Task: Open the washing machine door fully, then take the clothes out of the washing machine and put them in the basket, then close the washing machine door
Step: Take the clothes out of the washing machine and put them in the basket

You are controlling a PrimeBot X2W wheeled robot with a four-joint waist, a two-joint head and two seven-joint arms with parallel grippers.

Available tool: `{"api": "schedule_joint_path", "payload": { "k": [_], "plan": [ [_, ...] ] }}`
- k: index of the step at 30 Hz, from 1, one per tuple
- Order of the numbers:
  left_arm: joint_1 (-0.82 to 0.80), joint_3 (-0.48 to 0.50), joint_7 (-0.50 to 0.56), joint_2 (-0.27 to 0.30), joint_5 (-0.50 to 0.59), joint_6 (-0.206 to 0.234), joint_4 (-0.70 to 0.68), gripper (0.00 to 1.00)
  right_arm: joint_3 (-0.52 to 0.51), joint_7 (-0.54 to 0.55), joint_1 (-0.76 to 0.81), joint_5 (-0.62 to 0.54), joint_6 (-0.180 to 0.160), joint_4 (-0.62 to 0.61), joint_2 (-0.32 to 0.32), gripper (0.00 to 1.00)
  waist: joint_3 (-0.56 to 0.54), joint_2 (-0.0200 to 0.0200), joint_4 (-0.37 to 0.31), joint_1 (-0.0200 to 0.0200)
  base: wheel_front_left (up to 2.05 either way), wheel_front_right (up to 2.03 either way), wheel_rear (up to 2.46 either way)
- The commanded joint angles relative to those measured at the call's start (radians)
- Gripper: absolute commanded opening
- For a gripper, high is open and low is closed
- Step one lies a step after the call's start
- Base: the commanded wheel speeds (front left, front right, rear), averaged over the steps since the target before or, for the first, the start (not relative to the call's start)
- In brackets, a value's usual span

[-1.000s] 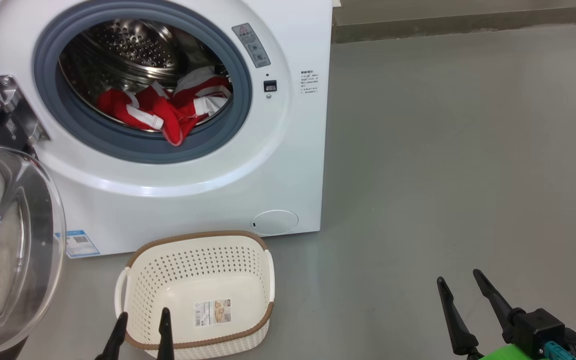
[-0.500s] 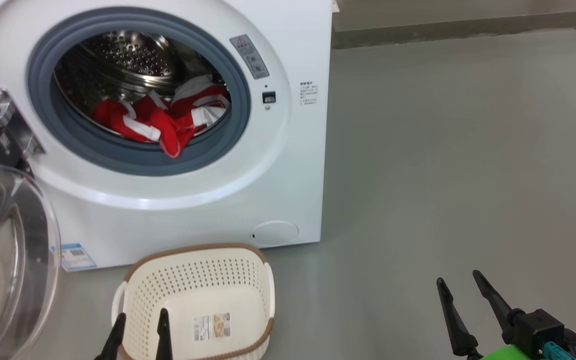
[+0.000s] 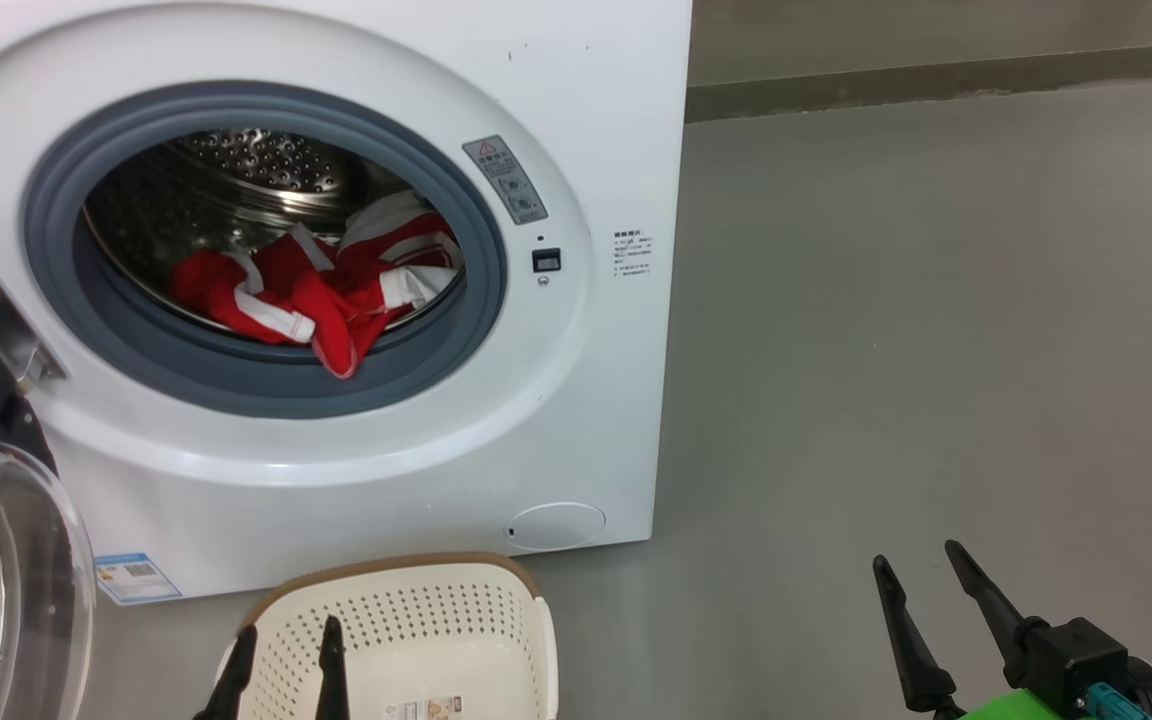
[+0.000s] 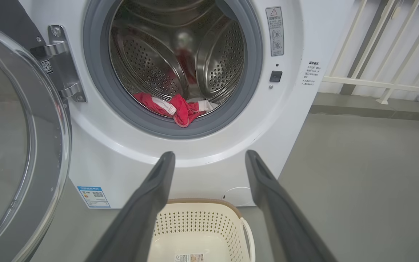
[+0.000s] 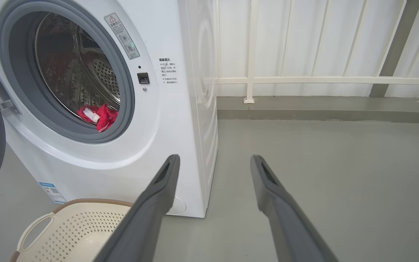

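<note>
Inside 1 washer (image 3: 576,400): red clothes (image 3: 316,290); 1 basket (image 3: 436,620) in front; left tool (image 3: 289,626) & right tool (image 3: 916,553) spread.

All three views toward washing machine (image 3: 601,420)

Laundry area in a bare utility space or balcony: a white front-loading washing machine (image 3: 586,420) stood on a plain grey floor (image 3: 936,350), with a white railing (image 5: 322,80) across the upper right of the right wrist view.
</note>
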Motion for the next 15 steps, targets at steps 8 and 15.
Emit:
{"api": "schedule_joint_path", "payload": {
  "k": [8,15],
  "plan": [
    [-0.022,0.026,-0.011,0.015,-0.006,0.014,-0.024,1.00,0.024,-0.001,-0.021,0.018,0.006,-0.025,-0.012,1.00,0.000,0.0000,0.000,0.0000,0.07,-0.07,0.00],
    [-0.022,0.023,-0.007,0.017,-0.009,0.019,-0.022,1.00,0.024,-0.001,-0.023,0.018,0.006,-0.023,-0.012,1.00,-0.001,0.0000,0.001,0.0000,0.00,0.00,0.00]
  ]
}}
